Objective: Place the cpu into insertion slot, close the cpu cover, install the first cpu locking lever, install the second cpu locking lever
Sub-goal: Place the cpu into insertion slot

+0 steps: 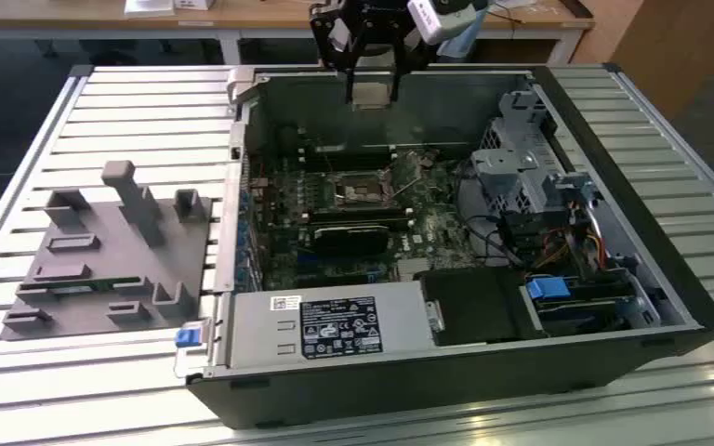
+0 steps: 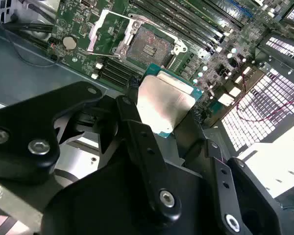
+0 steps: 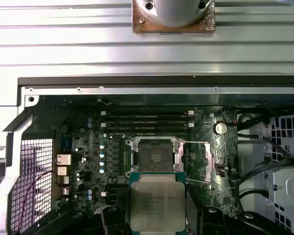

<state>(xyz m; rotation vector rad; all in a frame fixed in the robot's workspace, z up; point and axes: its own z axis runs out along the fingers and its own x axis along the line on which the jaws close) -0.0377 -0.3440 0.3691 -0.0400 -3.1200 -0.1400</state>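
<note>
While the pincer (image 1: 371, 84) hangs at the upper middle of the exterior view, pinching the cpu (image 2: 164, 100) by two opposite edges, step one is in hand: chip carried, not yet seated. Cpu: flat square, dull silver lid, teal-green rim, held in the air, well apart from the board. Beyond it, insertion slot (image 3: 157, 154) bare, pin field glinting. Cpu cover (image 2: 94, 35) swung open beside it. Seating, I judge, calls for squaring chip to socket and a level descent. Open computer case (image 1: 320, 107) lies on slatted bench (image 1: 146, 111).
</note>
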